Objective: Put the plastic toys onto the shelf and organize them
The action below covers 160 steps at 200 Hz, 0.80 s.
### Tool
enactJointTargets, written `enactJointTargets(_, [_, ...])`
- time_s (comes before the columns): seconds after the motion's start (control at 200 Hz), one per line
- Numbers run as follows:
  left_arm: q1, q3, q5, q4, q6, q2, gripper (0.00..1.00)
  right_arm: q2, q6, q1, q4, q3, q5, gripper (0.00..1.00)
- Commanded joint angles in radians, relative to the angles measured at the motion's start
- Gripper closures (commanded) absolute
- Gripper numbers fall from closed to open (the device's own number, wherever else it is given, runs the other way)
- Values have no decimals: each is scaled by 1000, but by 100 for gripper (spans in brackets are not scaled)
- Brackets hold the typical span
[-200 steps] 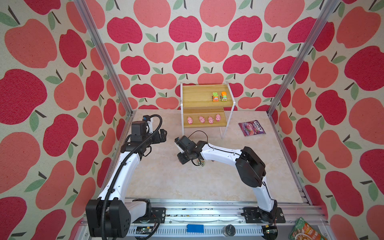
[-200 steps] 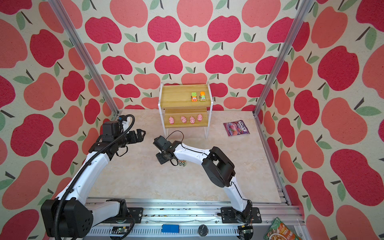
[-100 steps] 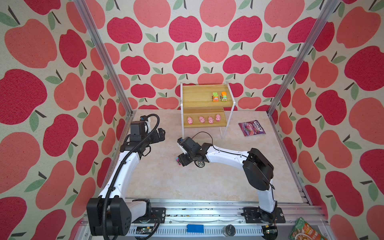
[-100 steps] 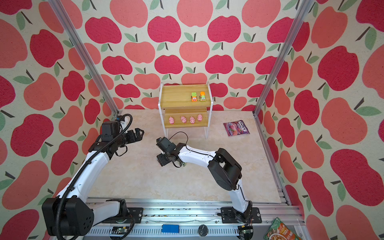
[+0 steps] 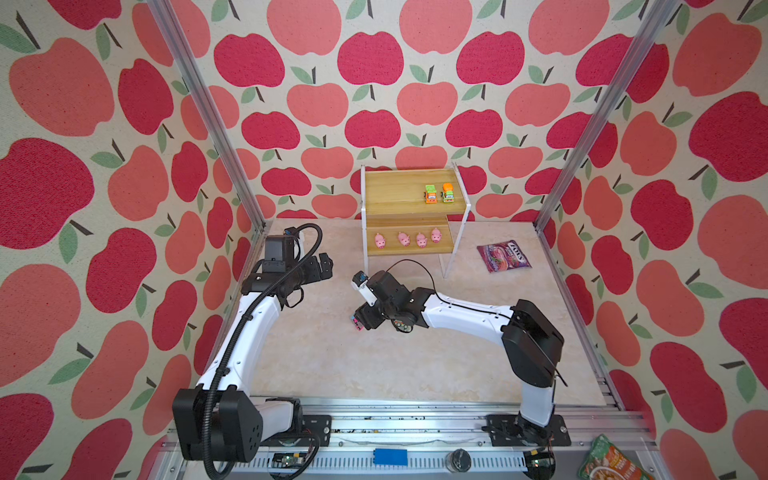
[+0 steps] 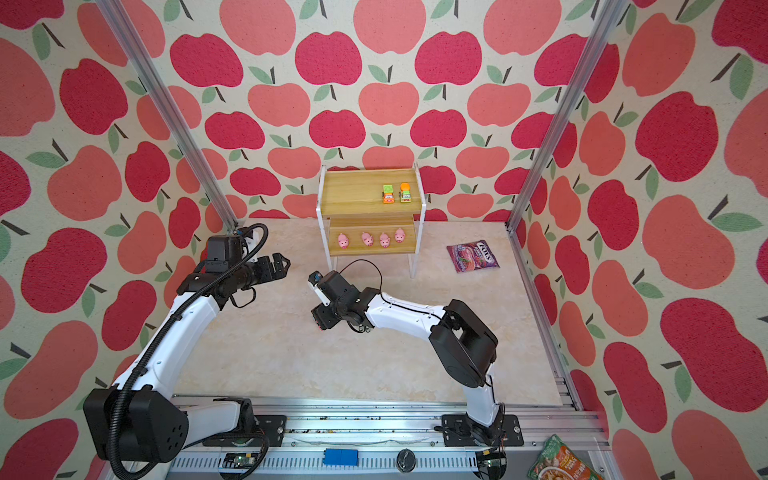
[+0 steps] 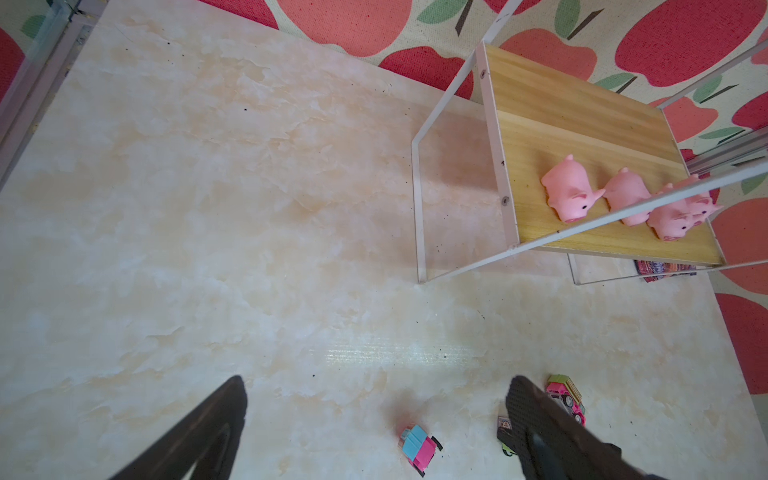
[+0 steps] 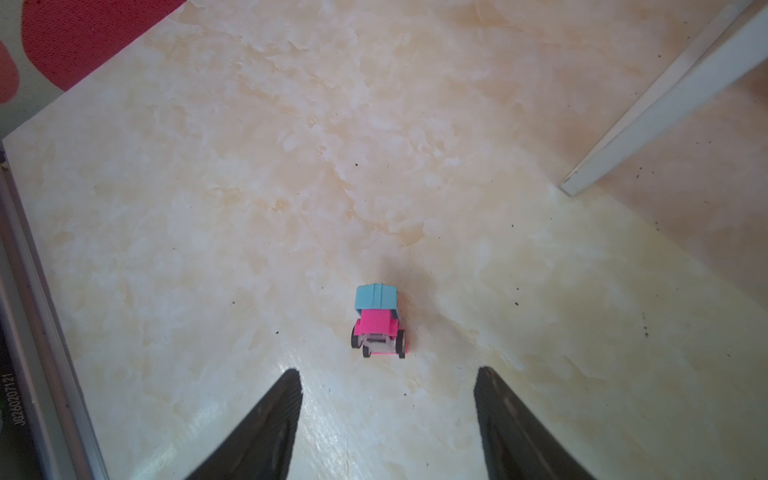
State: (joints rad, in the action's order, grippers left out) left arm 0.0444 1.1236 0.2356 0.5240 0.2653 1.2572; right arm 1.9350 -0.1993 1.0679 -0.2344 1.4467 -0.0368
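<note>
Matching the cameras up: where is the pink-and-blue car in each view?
In a top view: the pink-and-blue car is a pink sliver mid-table, mostly hidden.
In a top view: same sliver.
Left wrist: the car sits near the bottom edge.
Right wrist: centred, ahead of the right tool.
Shared landmark: the shelf's white frame.

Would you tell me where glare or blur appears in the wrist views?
Left wrist view: a bright glare streak lies on the table; right wrist view: the shelf leg is blurred, the pink-and-blue car sharp with a soft shadow.
</note>
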Motion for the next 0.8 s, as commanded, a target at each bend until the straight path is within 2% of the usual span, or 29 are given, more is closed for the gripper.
enactJointTargets(0.0, [-25,21,21,88,38,-6,0,63,65,10,-115,110,16,32])
enactJointTargets(0.475, [-113,-88,150,58,110,-32,1,345,108,25,-458,532,-7,43])
enactJointTargets(0.795, [-157,-116,200,18,139,-16,1,436,121,35,-564,647,-27,50])
